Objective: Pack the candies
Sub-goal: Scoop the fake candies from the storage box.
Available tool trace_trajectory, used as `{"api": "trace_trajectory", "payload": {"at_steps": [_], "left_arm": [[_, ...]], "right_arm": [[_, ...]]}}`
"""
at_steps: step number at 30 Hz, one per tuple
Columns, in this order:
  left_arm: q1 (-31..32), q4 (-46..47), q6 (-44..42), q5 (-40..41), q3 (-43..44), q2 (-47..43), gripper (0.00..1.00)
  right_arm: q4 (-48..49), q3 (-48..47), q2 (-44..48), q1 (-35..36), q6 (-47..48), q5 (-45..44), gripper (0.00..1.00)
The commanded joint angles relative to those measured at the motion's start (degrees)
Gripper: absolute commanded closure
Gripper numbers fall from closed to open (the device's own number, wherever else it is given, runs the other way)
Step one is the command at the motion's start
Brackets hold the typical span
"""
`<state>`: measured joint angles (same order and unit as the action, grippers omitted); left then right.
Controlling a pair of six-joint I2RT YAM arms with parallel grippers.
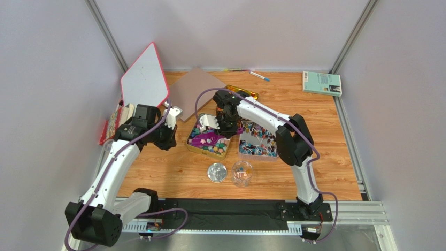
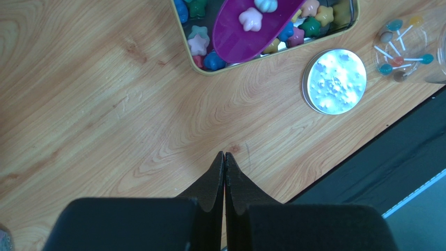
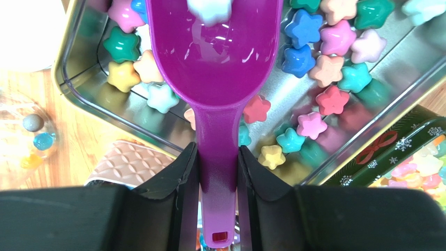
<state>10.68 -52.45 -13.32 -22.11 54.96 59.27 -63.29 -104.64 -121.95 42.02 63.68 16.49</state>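
Observation:
Star-shaped pastel candies lie in an open metal tin, seen mid-table from above. My right gripper is shut on the handle of a purple scoop. The scoop's bowl hangs over the tin with a pale candy in it. In the left wrist view the scoop carries a pink star. Lollipops fill a second tray. My left gripper is shut and empty over bare wood, left of the tin.
A glass jar holding a few lollipops and a round silver lid stand near the front edge. At the back are a red-rimmed whiteboard, cardboard, a book and pens.

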Motion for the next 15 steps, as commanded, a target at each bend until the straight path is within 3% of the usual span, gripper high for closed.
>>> {"api": "trace_trajectory", "payload": {"at_steps": [1,6,9,15], "left_arm": [[-0.66,0.33,-0.91,0.84,2.7,0.32,1.0],[-0.83,-0.02,-1.62,0.93,3.4,0.06,1.0],[-0.83,0.06,-1.97,1.54,4.45,-0.11,1.0],[-0.83,2.52,-1.71,1.98,4.46,-1.34,0.98]], "right_arm": [[3.96,1.81,3.39,-1.32,-0.92,5.75,1.0],[5.36,2.95,6.54,-3.95,-2.59,5.57,1.0],[5.9,2.69,11.79,-6.32,-2.6,0.84,1.0],[-3.48,5.23,23.94,-11.42,12.15,-8.22,1.0]]}}
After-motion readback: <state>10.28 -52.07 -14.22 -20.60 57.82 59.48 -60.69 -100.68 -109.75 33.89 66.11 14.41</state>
